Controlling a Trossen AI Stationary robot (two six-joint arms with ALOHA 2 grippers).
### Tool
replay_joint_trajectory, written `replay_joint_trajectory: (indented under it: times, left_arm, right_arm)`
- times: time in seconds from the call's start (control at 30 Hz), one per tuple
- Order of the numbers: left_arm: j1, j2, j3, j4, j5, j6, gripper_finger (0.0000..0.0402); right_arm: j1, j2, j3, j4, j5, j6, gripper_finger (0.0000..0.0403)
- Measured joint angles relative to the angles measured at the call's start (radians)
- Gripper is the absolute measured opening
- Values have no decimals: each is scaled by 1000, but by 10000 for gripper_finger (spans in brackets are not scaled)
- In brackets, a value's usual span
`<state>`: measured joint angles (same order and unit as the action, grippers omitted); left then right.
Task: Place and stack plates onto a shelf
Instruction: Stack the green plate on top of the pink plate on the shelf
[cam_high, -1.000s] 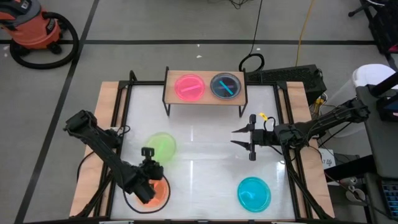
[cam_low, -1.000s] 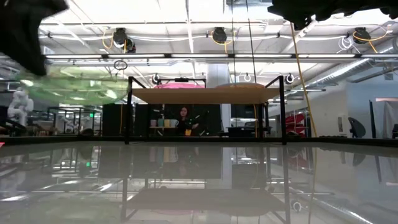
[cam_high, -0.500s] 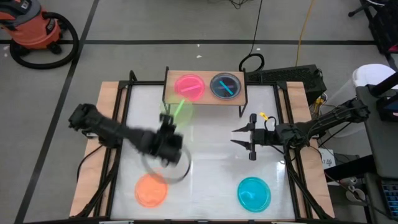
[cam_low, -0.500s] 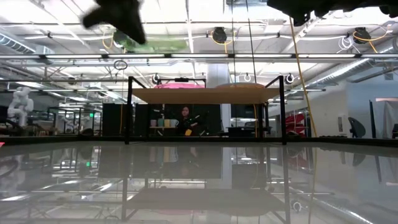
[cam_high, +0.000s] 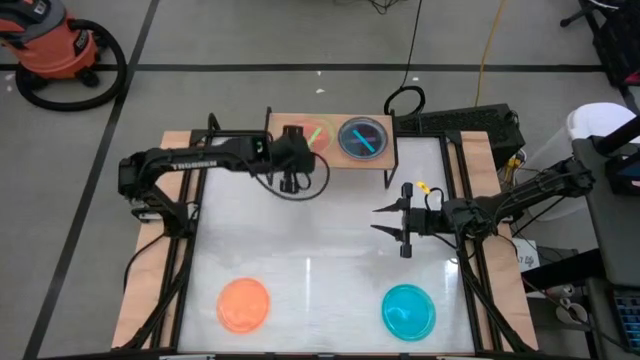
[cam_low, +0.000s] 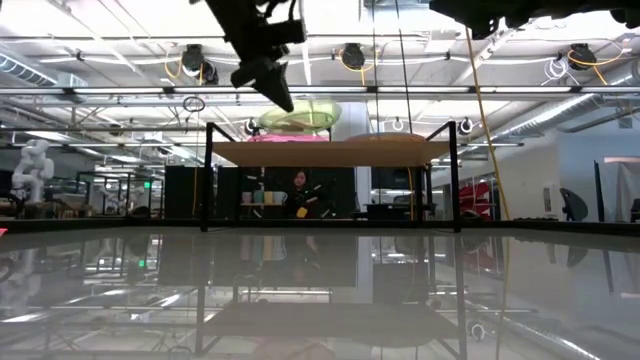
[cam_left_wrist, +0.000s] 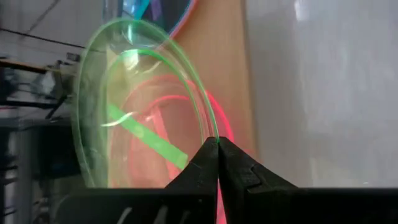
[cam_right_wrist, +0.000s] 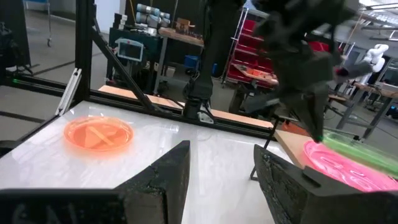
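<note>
My left gripper (cam_high: 300, 140) is shut on a green plate (cam_high: 314, 134) above the left end of the shelf (cam_high: 385, 150), over a pink plate (cam_left_wrist: 214, 115) that lies on the board. In the low view the green plate (cam_low: 300, 115) hangs just above the shelf (cam_low: 380, 152). A blue plate (cam_high: 362, 138) lies on the shelf's right half. On the table, an orange plate (cam_high: 243, 303) lies near left and a blue plate (cam_high: 408, 310) near right. My right gripper (cam_high: 385, 222) hovers open over the table's right side. My left gripper pinches the green plate's rim (cam_left_wrist: 208, 134) between its two fingertips (cam_left_wrist: 231, 155), on the side facing the table's near edge. The fingers slant down from the near left side. The plate is lifted clear, slightly tilted, just above the pink plate.
The shelf's black legs (cam_low: 208, 175) stand at the table's far edge. Black frame rails (cam_high: 195, 200) run along the table's left and right sides. An orange vacuum (cam_high: 55, 45) stands on the floor beyond the table.
My left gripper has carried the green plate from above the table's near left part up and toward the far edge, turning as it went. The plate now hangs over the pink plate on the shelf. The orange plate stays on the table.
</note>
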<state>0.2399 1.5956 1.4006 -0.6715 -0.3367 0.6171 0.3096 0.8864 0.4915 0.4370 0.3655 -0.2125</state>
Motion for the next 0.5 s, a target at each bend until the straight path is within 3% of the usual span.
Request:
replay_joint_trajectory:
  times: [0.2, 0.5]
  left_arm:
    - [80, 2, 0, -26, 32, 17, 6]
    - [108, 2, 0, -14, 90, 15, 50]
  right_arm:
    - [0, -5, 0, 11, 4, -42, 160]
    - [0, -22, 0, -7, 5, -41, 160]
